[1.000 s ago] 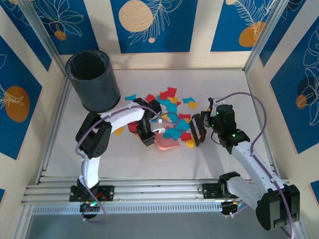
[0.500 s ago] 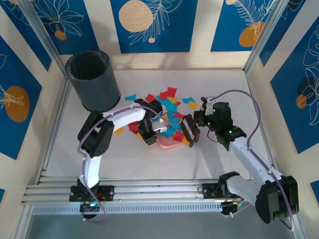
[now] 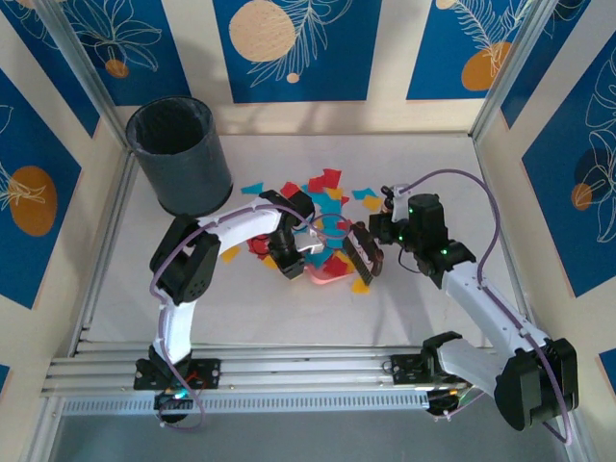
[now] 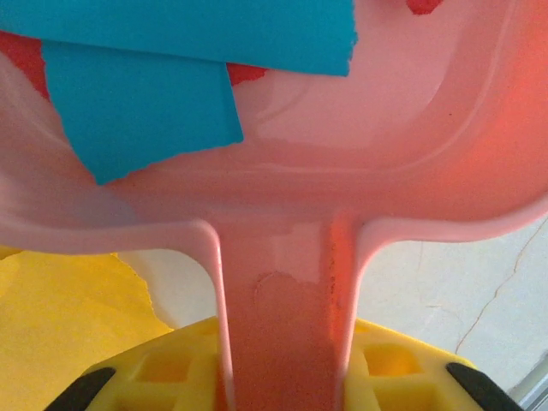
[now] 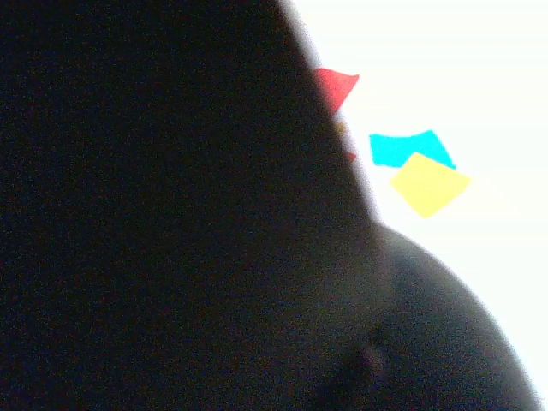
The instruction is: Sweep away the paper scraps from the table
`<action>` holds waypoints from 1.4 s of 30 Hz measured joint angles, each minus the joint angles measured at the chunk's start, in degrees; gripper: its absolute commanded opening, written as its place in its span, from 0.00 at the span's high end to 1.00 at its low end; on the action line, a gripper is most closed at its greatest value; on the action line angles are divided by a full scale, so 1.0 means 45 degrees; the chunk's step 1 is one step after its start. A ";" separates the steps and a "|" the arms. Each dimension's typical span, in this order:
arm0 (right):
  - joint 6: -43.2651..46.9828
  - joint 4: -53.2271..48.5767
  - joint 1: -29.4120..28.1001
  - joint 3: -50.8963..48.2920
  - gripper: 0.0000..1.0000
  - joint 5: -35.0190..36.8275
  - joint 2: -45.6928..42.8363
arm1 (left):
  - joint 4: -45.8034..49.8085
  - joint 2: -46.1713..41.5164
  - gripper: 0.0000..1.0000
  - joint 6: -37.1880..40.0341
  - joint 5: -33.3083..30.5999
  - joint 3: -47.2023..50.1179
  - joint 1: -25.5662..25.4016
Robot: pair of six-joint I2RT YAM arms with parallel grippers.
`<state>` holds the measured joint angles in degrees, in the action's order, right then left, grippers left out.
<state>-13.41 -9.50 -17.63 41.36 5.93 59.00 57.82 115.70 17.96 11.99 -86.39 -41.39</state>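
Paper scraps (image 3: pixel 325 185) in red, yellow, orange and cyan lie in a loose heap on the table (image 3: pixel 289 308) at mid-centre. My left gripper (image 3: pixel 286 256) is shut on the handle of a pink dustpan (image 3: pixel 327 272). In the left wrist view that handle (image 4: pixel 282 342) runs between the yellow fingers (image 4: pixel 154 377), and cyan scraps (image 4: pixel 145 111) lie in the pan. My right gripper (image 3: pixel 385 234) is shut on a dark brush (image 3: pixel 363 250), which stands against the dustpan's right side. The brush (image 5: pixel 171 214) blocks most of the right wrist view, with a cyan scrap (image 5: pixel 409 147) and a yellow one (image 5: pixel 428 182) beyond it.
A dark round bin (image 3: pixel 179 154) stands at the back left. Aluminium rails (image 3: pixel 289 371) run along the near edge. A yellow scrap (image 3: pixel 230 253) lies beside my left forearm, and an orange one (image 3: pixel 359 285) sits just right of the dustpan.
My right arm has swept the brush leftwards up to the dustpan, pushing scraps with it. The left gripper and dustpan have hardly moved.
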 measured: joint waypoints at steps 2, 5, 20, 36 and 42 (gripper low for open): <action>-0.0039 0.0000 0.0000 0.0092 1.00 0.0238 -0.0097 | -0.0010 0.0000 0.96 0.0005 0.0000 0.0019 0.0000; -0.0044 0.0005 0.0000 0.0131 1.00 0.0714 -0.0359 | -0.0005 -0.0015 0.96 0.0005 0.0000 0.0097 0.0000; -0.0092 0.0053 0.0049 -0.0039 1.00 0.3220 -0.0699 | 0.0000 -0.0617 0.96 -0.0593 -0.0602 0.0758 0.0189; 0.0515 0.1889 0.0136 0.0690 1.00 0.3259 0.2220 | 0.0165 -0.0568 0.97 -0.1020 -0.0680 0.0573 0.0578; 0.0991 0.2152 0.0068 0.1263 1.00 0.2438 0.3055 | 0.0248 -0.0340 0.97 -0.1025 -0.0680 0.0223 0.0583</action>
<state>-8.95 0.19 -17.32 47.05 16.91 72.75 58.94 114.17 13.34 8.93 -85.38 -38.76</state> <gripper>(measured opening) 0.257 0.267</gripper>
